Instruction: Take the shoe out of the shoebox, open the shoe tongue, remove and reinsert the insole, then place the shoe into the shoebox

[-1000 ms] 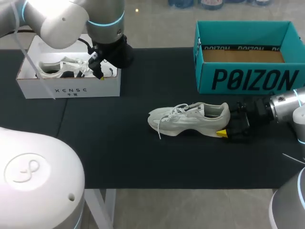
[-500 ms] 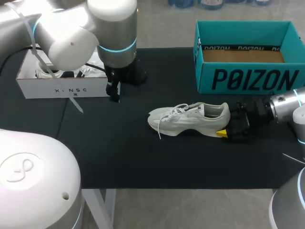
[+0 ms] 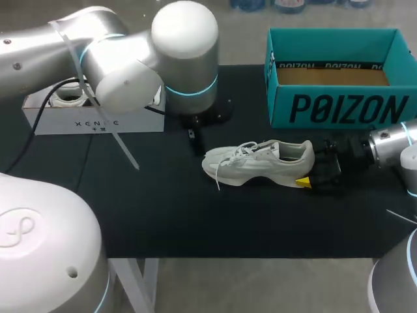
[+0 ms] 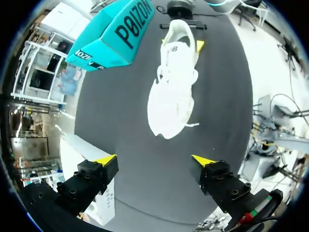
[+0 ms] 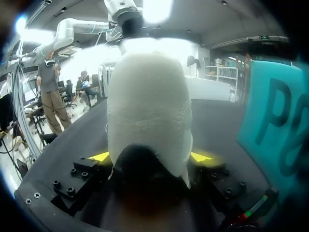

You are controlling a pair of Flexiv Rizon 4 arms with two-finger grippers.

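Shoe (image 3: 260,162) lies mid-frame, heel clamped by the right gripper (image 5: 150,157); left gripper (image 4: 154,160) hangs wide open near its toe.

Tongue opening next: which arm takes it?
Left. The left gripper is open and free, with the shoe and its laces just ahead; the right gripper is shut on the heel, likely steadying it.

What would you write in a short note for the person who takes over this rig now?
Left gripper: open, empty, above the table near the toe of the shoe.
Right gripper: shut on the shoe's heel.
Shoe: on its sole on the table, in front of the open teal shoebox.
Done: shoe taken out.
Left: open the tongue, remove and reinsert the insole, put the shoe back in the shoebox.
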